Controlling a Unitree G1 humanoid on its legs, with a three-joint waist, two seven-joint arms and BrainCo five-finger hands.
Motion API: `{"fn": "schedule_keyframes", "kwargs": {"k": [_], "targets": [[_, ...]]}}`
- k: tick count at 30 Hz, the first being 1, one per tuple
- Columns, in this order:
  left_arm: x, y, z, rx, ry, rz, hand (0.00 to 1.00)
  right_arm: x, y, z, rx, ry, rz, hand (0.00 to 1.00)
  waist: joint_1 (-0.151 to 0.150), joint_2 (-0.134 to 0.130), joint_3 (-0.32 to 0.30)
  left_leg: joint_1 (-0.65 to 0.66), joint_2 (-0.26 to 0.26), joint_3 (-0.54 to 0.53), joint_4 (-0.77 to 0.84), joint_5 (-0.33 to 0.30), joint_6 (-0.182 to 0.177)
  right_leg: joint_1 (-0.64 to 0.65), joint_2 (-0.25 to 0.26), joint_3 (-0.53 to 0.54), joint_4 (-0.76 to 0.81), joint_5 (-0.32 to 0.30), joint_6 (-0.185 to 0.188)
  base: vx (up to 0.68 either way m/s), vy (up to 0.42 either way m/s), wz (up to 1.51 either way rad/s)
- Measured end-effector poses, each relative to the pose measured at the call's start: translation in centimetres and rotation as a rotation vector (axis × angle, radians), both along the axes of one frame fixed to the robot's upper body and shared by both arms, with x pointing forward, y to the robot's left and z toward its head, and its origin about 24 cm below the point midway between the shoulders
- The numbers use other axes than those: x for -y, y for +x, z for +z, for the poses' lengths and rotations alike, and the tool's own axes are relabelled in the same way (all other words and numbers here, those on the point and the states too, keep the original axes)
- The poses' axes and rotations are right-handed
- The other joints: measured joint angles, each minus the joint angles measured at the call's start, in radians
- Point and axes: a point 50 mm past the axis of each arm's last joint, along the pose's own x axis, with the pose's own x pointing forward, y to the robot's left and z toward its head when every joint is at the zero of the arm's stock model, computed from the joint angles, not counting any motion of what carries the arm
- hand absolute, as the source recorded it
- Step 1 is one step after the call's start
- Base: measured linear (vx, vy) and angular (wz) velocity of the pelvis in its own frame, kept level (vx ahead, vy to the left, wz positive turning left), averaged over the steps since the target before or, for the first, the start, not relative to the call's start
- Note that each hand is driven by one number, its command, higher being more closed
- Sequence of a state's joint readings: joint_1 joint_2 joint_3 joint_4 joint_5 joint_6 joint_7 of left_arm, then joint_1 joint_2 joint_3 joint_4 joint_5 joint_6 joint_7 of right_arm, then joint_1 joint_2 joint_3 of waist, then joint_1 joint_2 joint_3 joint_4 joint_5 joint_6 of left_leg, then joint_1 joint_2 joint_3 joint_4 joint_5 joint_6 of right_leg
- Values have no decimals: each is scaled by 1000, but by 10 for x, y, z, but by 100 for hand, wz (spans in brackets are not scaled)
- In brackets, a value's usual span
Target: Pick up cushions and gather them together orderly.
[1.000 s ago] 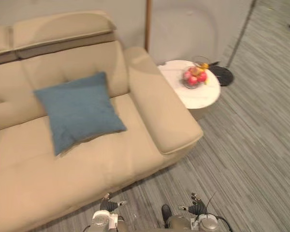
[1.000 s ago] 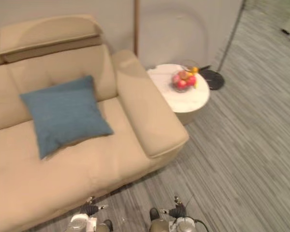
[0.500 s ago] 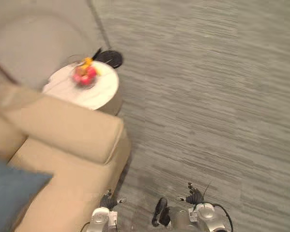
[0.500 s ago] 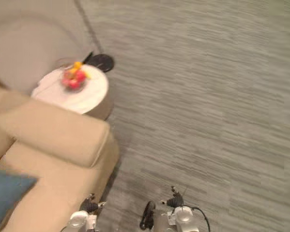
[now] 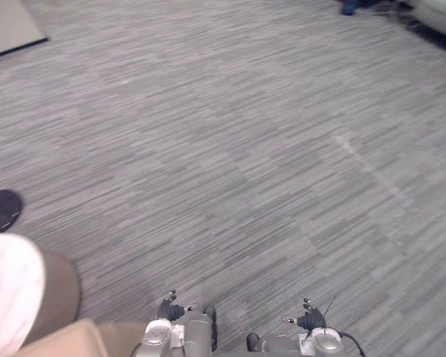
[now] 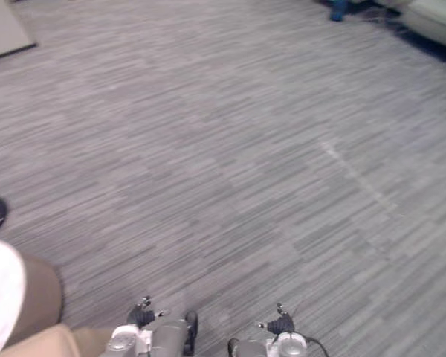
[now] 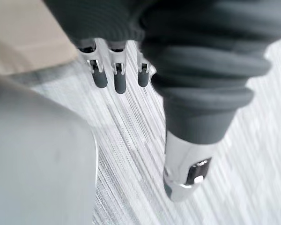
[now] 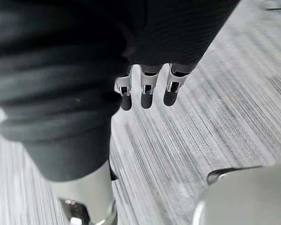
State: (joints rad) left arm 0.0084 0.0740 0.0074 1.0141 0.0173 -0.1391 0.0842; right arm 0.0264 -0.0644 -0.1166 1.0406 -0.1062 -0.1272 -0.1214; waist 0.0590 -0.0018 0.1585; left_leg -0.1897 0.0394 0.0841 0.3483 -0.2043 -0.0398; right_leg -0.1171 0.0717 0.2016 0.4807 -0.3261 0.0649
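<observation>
My left hand [image 7: 115, 78] hangs over the grey carpet with its fingers straight and nothing in it, and its thumb stands apart. A beige corner of the sofa [image 7: 23, 33] lies just to the left of those fingers. My right hand [image 8: 145, 93] also hangs over the carpet, fingers straight and holding nothing. In the eye views a small beige corner of the sofa [image 5: 67, 343] sits at the lower left edge.
A round white side table [image 5: 7, 290] stands at the lower left beside the sofa corner, with a black disc [image 5: 0, 210] on the floor behind it. Grey striped carpet [image 5: 245, 149] spreads ahead. Pale furniture [image 5: 440, 13] and a blue object [image 5: 349, 7] are far right.
The camera has swung right, away from the sofa. The blue cushion and the fruit bowl have left the picture, and carpet has come in. Both hands still hang low.
</observation>
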Motion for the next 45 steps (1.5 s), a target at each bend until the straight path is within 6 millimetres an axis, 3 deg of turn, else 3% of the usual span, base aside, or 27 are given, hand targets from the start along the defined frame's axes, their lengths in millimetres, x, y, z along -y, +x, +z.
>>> {"fn": "schedule_keyframes", "kwargs": {"k": [1, 2, 3, 4, 5, 6, 8, 11, 13, 15, 18, 20, 21, 22, 25, 26, 27, 28, 29, 33, 35, 38, 39, 40, 42, 43, 45], "targets": [[1, -3, -1, -11, 7, -24, 0, 0, 2, 0, 4, 3, -3, 0, 0, 5, 3, 43, 4, 49, -20, -6, 11, -43, -38, -88, 85, -9, 56, 357, 174, -116], [2, -3, -2, -17, 10, -40, 0, 0, 2, 0, 5, 5, -9, 0, -3, 5, 4, 58, 3, 61, -31, -7, 12, -55, -59, -132, 110, -13, 54, 341, 148, -94], [8, 3, -1, -19, 14, -88, 0, 1, 5, 1, 16, 18, -41, 0, -9, 8, 4, 112, 7, 94, -73, -8, 14, -79, -128, -281, 146, -33, 23, 680, -4, -153], [15, 24, 7, 30, 17, -134, 0, 11, 21, 9, 62, -3, -53, 0, -20, 63, 27, 238, 78, 180, -194, -8, 12, -164, -161, -488, 69, -21, -27, 745, -97, -162], [14, 26, 7, 34, 21, -136, 0, 11, 21, 9, 65, -2, -59, 0, -24, 61, 26, 249, 87, 187, -192, -12, 1, -183, -152, -512, -27, 45, -47, 781, -213, -146], [11, 24, 7, 27, 30, -141, 0, 9, 15, 7, 51, 4, -70, 0, -27, 34, 14, 270, 74, 193, -182, -33, -32, -169, -163, -511, -181, 245, -89, 396, -176, -51], [23, 24, 6, 25, -2, -144, 0, 14, 21, 9, 65, -6, -82, 0, -33, 72, 19, 249, 110, 177, -85, -56, -59, -159, -138, -512, -155, 244, -127, 410, -176, -43], [37, 23, 5, 28, -41, -143, 0, 24, 8, 7, 49, -2, -163, 0, -60, 86, 19, 182, 156, 115, 207, -13, -69, -58, -97, -516, -192, 157, -116, 402, -236, -11], [36, 19, 3, 19, -57, -100, 0, 23, 3, 5, 37, 4, -179, 0, -46, 96, 29, 46, 234, 75, 590, 154, 18, 46, -48, -478, -226, 131, -141, 305, -66, -70], [35, 18, 4, 22, -54, -103, 0, 24, 1, 4, 29, 6, -192, 0, -26, 75, 36, -70, 211, 74, 727, 18, 12, 123, -44, -398, -254, 115, -152, 455, -14, -104], [35, 23, 7, 43, -49, -110, 0, 25, 1, 4, 35, 19, -229, 0, -15, 58, 45, -147, 124, 96, 530, -55, 1, 194, -82, -320, -299, 112, -148, 406, 66, -87], [38, 25, 7, 50, -50, -124, 0, 28, 0, 4, 33, 22, -253, 0, -4, 58, 44, -158, 44, 52, 248, -34, -25, 228, -113, -270, -320, 94, -118, 408, 165, -94], [43, 19, 5, 39, -57, -136, 0, 32, -4, 3, 23, 9, -253, 0, 4, 93, 22, -156, 21, -9, 2, 71, -54, 241, -102, -230, -348, 68, -76, 406, 214, -91], [41, 17, 4, 30, -52, -141, 0, 27, -4, 2, 13, 23, -254, 0, 1, 84, 7, -145, -1, -2, 5, 125, -8, 262, -123, -195, -358, 51, -58, 445, 205, -71], [35, 18, 5, 33, -35, -147, 0, 20, -13, -4, -30, 48, -253, 0, 2, 42, -5, -148, -33, 31, 54, 35, 38, 222, -167, -161, -264, 34, -29, 474, 162, -30], [35, 19, 5, 34, -35, -148, 0, 21, -14, -4, -33, 48, -253, 0, 9, 35, -2, -116, -31, 51, 56, 4, 37, 160, -169, -124, -101, 25, -10, 445, 152, -42], [35, 17, 4, 28, -34, -150, 0, 20, -13, -4, -32, 50, -251, 0, 6, 27, 0, -81, -32, 69, 48, -16, 37, 110, -171, -110, 41, 34, 53, 433, 135, -48], [32, 15, 3, 17, -26, -158, 0, 18, -13, -4, -31, 56, -250, 0, -2, 19, 2, -26, -36, 81, 39, -44, 40, 46, -179, -98, 220, 71, 167, 442, 92, -41], [29, 11, 2, 3, -8, -180, 0, 16, -13, -5, -30, 66, -253, 0, -6, 14, -2, 42, -35, 89, 31, -71, 45, -14, -185, -119, 392, 74, 194, 452, 75, -41], [24, 9, -1, -28, 19, -212, 0, 18, -5, -1, -6, 61, -241, 0, -23, 15, -5, 245, -15, 112, -115, -84, 43, -157, -235, -369, 385, -24, 1, 472, -24, -18], [27, 15, 1, -12, 15, -220, 0, 22, 7, 3, 28, 52, -232, 0, -34, 42, 8, 312, 24, 117, -179, -84, 42, -237, -208, -442, 223, -16, -20, 567, -131, 0], [30, 19, 3, 1, 15, -231, 0, 28, 13, 8, 53, 35, -232, 0, -70, 40, 10, 391, 43, 98, -234, -89, 15, -287, -178, -403, -166, 253, -17, 602, -229, 43], [34, 18, 2, -4, 3, -228, 0, 35, 8, 8, 47, 17, -242, 0, -78, 58, 7, 423, 67, 77, -218, -106, -16, -287, -158, -387, -123, 332, -73, 774, -336, 13], [39, 16, 1, -6, -14, -222, 0, 43, 10, 10, 53, -3, -234, 0, -67, 91, -10, 392, 103, 63, -138, -96, -36, -307, -140, -392, -55, 281, -85, 647, -299, 0], [40, 16, 1, -4, -25, -200, 0, 44, 13, 12, 63, -5, -232, 0, -66, 103, -8, 282, 131, 27, 125, -47, -64, -288, -120, -393, -29, 206, -106, 626, -325, -20], [37, 14, 0, -10, -31, -167, 0, 42, 12, 11, 55, 1, -231, 0, -61, 119, 7, 164, 176, 0, 413, 76, -56, -216, -85, -392, -56, 172, -130, 618, -300, -33], [31, 14, 0, -10, -24, -147, 0, 38, 8, 7, 27, 14, -236, 0, -52, 117, 35, 72, 224, 14, 692, 27, -41, -67, -43, -384, -125, 153, -156, 605, -205, -35]]}}
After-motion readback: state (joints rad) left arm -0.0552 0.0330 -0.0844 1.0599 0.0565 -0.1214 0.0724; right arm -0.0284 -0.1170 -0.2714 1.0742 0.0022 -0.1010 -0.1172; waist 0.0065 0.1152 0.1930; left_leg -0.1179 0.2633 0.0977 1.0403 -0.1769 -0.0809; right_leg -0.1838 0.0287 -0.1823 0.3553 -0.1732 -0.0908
